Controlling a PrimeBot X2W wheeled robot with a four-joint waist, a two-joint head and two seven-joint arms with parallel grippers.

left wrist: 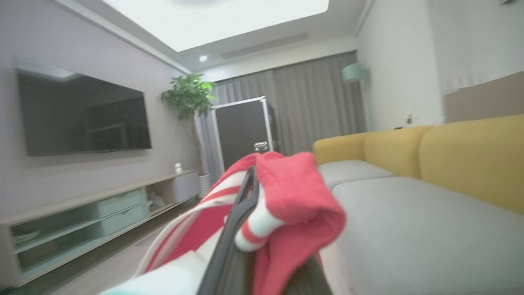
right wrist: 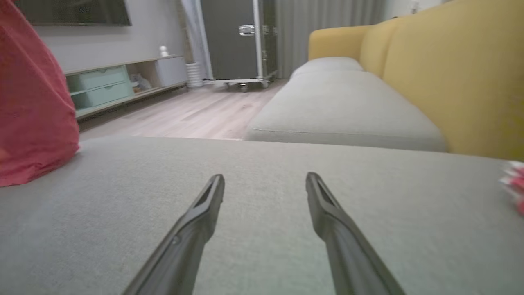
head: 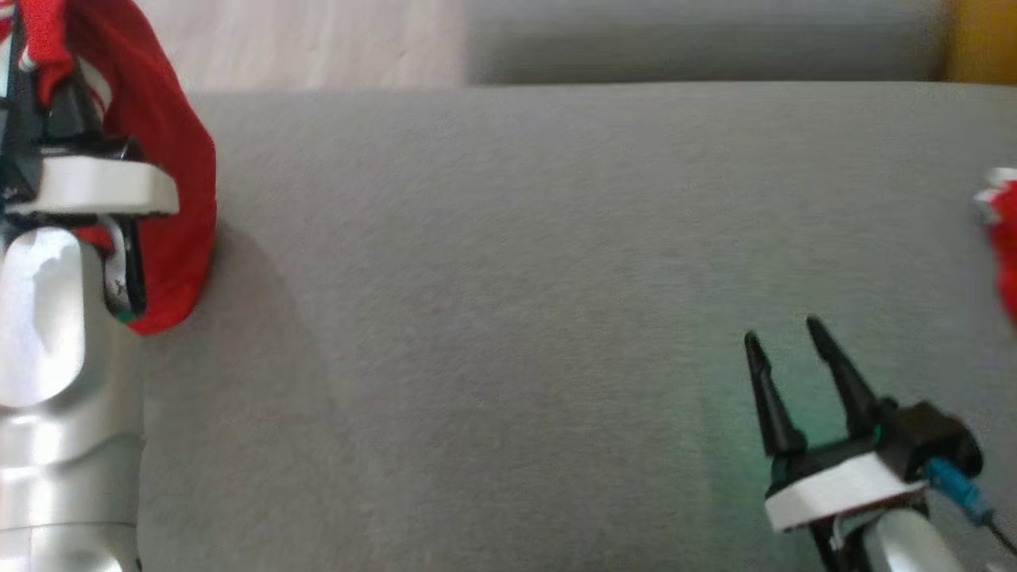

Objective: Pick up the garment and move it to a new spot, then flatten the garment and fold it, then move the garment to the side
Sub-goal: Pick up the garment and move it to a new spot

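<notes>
Now, left gripper (left wrist: 254, 192): clamped shut on a bunched fold of the garment (head: 171, 159), which is red with white stripes.
Garment position: hangs from the left gripper at the left end of the grey sofa seat (head: 508, 302); its lower end looks to touch the seat.
Right gripper (head: 783, 330): jaws wide apart, holding nothing, low over the seat, well apart from the garment.
Right edge: red-and-white cloth scrap (head: 1003, 230); it is not the same garment.
Doing it well: lift until the hem clears, carry to the bare mid-seat, lower slowly so the cloth spreads rather than piles.
Risk: single pinch point, so the fabric may slip or twist.
</notes>
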